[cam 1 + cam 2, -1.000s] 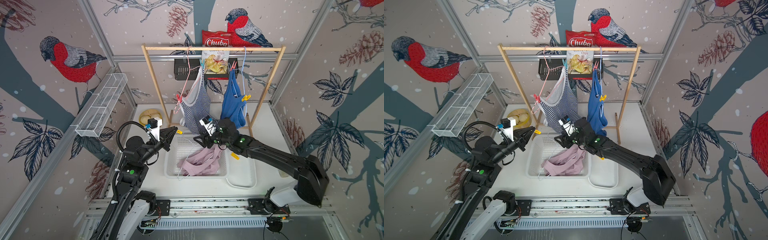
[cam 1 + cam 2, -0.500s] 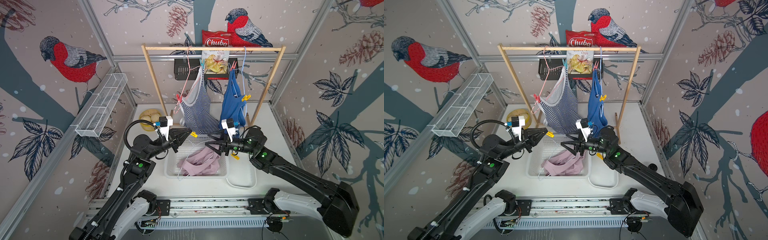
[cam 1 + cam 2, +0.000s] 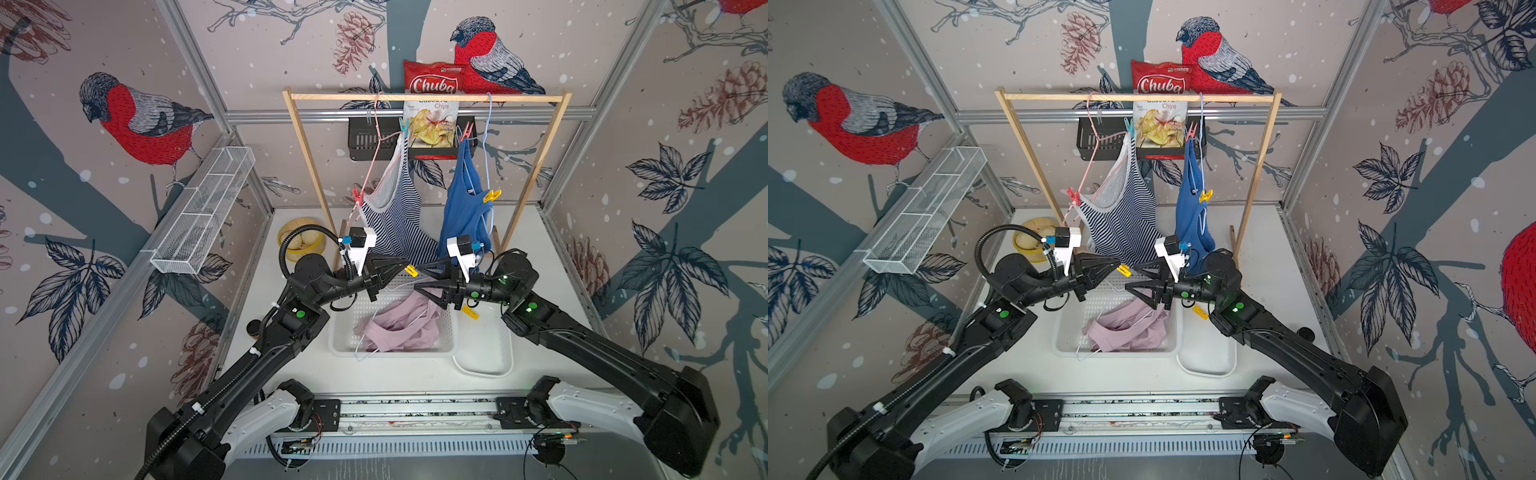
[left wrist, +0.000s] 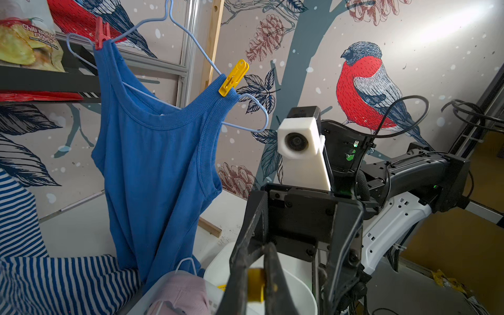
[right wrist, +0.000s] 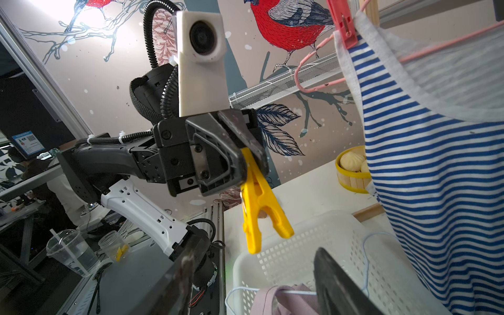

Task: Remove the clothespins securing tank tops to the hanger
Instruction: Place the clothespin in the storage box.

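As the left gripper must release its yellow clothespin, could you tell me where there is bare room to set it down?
The white tray, between the basket and the right arm, is mostly bare; one yellow clothespin lies at its far end. The table strip in front of both is free. The basket is crowded with the pink top.

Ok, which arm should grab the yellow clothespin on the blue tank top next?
Right. The right gripper is open and empty, close to the blue tank top; the left gripper is shut on another yellow clothespin.

Left arm (image 3: 253,357) holds jaws clamped, right arm (image 3: 582,345) jaws apart.
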